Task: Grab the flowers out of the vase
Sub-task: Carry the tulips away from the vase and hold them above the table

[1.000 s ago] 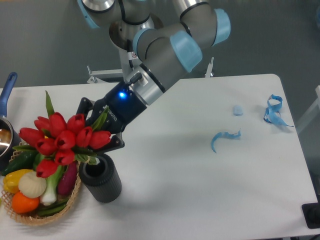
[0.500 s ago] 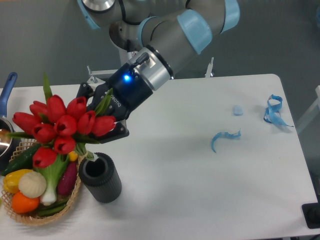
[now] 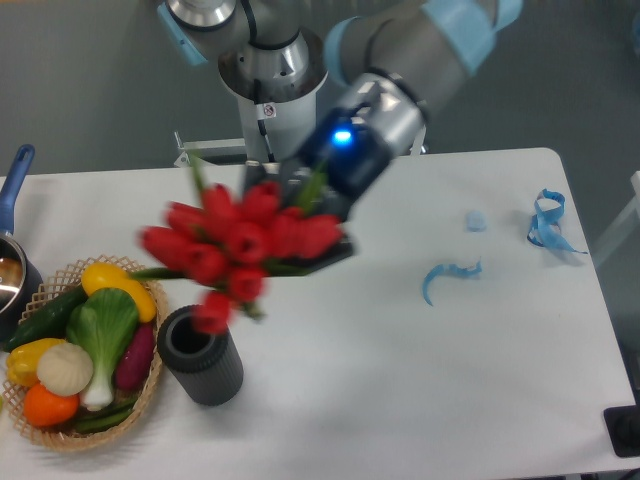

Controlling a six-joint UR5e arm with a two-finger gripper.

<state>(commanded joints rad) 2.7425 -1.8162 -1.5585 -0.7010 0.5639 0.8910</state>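
Observation:
The flowers (image 3: 235,245), a bunch of red tulips with green stems, hang blurred in the air above the table, clear of the vase. My gripper (image 3: 310,235) is shut on their stems at the bunch's right side, its fingers mostly hidden behind the blooms. The vase (image 3: 201,356), a dark ribbed cylinder, stands upright on the white table below and left of the bunch, its round mouth showing nothing inside.
A wicker basket (image 3: 55,430) of vegetables sits just left of the vase. A blue-handled pot (image 3: 12,265) is at the left edge. Blue scraps (image 3: 448,275) and a blue ribbon (image 3: 548,222) lie at the right.
The gripper has swung up and to the right with the flowers, lifting them fully out of and away from the vase; the basket's vegetables are now uncovered.

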